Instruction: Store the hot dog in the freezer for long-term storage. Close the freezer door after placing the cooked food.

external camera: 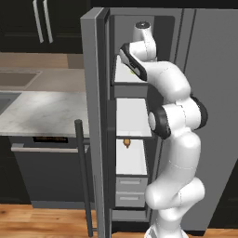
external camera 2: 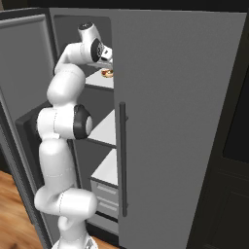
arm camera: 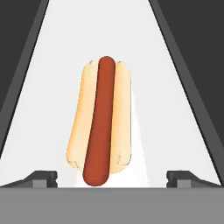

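hot dog (arm camera: 101, 124) lying flat on the white freezer shelf (arm camera: 175, 131) | sits between the gripper (arm camera: 112, 177) tips, untouched | fingers spread wide, holding nothing

Top white shelf (arm camera: 52, 109) of the freezer (external camera: 131, 121) carries the hot dog (arm camera: 100, 122), lying flat on the bare white surface, red sausage facing up along the middle of the tan bun. In the right base view the hot dog (external camera 2: 107, 73) sits near the front edge of that same upper shelf (external camera 2: 99, 81). One shelf down (external camera: 132, 116), plain white, nothing visible on it. The third shelf (external camera: 130, 158) holds a tiny orange-brown item (external camera: 126, 142) toward its back left corner. Below that, two pale grey drawers (external camera: 130, 191) are stacked one over the other.
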